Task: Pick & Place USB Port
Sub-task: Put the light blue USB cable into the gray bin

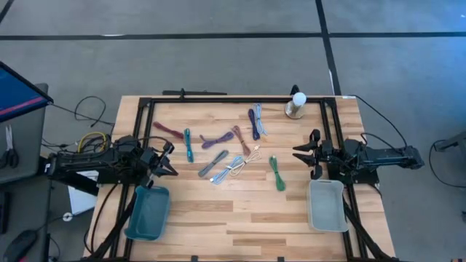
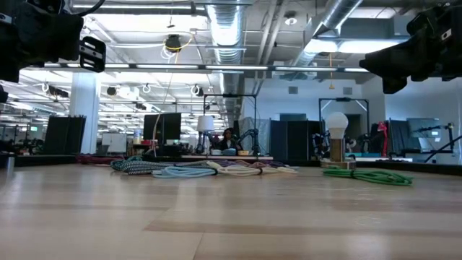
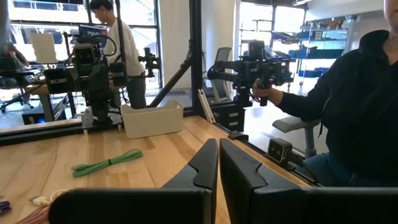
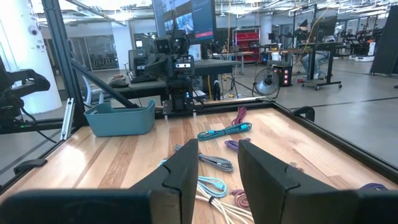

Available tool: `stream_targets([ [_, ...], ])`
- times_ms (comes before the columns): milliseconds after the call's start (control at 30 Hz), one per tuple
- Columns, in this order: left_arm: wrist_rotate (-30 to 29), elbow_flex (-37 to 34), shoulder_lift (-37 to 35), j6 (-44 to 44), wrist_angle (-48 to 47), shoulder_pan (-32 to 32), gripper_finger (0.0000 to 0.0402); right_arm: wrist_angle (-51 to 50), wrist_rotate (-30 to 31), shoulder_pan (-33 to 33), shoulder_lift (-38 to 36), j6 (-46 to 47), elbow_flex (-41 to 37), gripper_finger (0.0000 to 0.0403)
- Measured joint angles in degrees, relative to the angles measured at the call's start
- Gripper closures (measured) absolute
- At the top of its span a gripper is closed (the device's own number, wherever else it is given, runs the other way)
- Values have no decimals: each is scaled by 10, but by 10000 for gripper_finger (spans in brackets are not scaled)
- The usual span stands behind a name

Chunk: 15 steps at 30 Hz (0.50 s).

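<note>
Several bundled USB cables lie flat on the wooden table's middle: maroon [image 1: 167, 131], teal [image 1: 188, 144], purple [image 1: 213, 140], grey [image 1: 212, 162], white [image 1: 251, 155], green [image 1: 277, 173] and others. My left gripper [image 1: 171, 166] waits shut at the table's left edge, above the wood and pointing toward the cables; in its wrist view the fingertips [image 3: 218, 144] almost meet. My right gripper [image 1: 297, 154] hovers at the right edge, facing the cables, open, with nothing in the gap [image 4: 217, 149]. Neither touches a cable.
A teal bin [image 1: 148, 212] stands near the front left and a pale grey bin [image 1: 325, 205] near the front right. A lamp with a white bulb [image 1: 296, 104] stands at the back right. A black frame [image 1: 218, 100] rims the table. A seated person [image 3: 354, 106] is beyond the front edge.
</note>
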Motion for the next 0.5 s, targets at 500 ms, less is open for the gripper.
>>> stream_targets([
  [500,-23,0,0,6,28,0,385,-3,99,-4,0,55,25,295],
])
